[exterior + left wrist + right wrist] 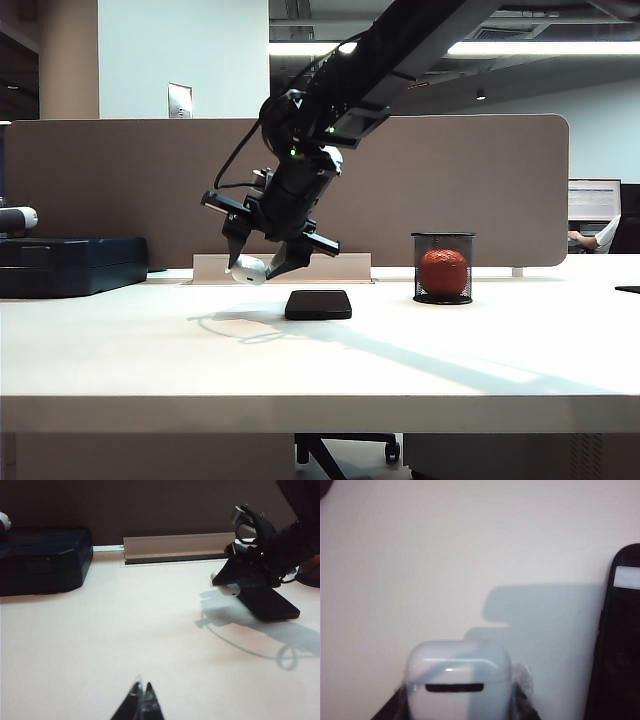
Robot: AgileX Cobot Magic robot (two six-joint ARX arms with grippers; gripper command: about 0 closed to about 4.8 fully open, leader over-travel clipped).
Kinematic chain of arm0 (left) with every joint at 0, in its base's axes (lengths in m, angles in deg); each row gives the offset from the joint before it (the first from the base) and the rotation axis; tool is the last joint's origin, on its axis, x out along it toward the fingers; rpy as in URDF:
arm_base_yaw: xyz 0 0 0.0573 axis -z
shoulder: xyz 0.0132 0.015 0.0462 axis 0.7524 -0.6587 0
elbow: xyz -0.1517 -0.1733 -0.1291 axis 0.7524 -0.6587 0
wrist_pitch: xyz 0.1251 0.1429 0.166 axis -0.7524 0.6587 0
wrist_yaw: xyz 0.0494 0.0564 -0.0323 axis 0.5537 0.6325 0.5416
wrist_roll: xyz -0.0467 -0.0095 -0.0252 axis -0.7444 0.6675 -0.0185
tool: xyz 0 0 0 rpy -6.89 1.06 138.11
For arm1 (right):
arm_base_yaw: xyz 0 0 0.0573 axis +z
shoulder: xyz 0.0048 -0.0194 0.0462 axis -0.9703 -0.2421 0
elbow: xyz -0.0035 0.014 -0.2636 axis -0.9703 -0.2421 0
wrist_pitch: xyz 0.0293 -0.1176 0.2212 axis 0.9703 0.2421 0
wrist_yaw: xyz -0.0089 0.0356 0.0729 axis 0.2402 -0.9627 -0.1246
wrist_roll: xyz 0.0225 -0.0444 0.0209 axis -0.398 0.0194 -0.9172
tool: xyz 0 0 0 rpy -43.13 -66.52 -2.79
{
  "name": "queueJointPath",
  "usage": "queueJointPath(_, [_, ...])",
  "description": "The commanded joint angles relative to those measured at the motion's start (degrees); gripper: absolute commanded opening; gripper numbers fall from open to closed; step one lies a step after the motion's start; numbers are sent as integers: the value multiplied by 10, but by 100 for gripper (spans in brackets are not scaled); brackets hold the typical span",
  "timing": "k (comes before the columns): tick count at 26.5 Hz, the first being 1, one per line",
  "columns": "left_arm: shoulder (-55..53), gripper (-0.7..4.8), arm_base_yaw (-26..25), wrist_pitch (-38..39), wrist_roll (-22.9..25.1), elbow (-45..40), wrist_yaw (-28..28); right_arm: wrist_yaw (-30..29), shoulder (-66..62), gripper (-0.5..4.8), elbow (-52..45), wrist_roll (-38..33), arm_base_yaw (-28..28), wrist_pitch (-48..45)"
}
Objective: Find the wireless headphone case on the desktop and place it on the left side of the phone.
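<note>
My right gripper (258, 270): clamped on the wireless headphone case (457, 682), held above the desktop (320, 370), toward its back edge
Phone (318, 304): flat on the desktop, just beside the case
My left gripper (141, 700): fingers pressed together, empty, over the front edge

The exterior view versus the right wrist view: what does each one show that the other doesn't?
Only the exterior view shows the partition panel, a red ball in a mesh cup, a dark blue case and the lower part of the right arm with its right gripper. Only the right wrist view shows the wireless headphone case close up, with the dark slot on its face. Both show that case held off the desktop, left of the phone.
</note>
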Motion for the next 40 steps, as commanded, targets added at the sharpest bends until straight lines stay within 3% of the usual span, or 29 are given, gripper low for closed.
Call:
queueJointPath(1, [0,-5,-1,-4,-2,1,-2,11,-4,165,4,3,-1,-6])
queueJointPath(31, [0,-5,-1,-4,-2,1,-2,17,-33,172,6,22,-7,-5])
queueJointPath(40, [0,-5,-1,-4,-2,1,-2,15,-32,257,12,22,-7,1])
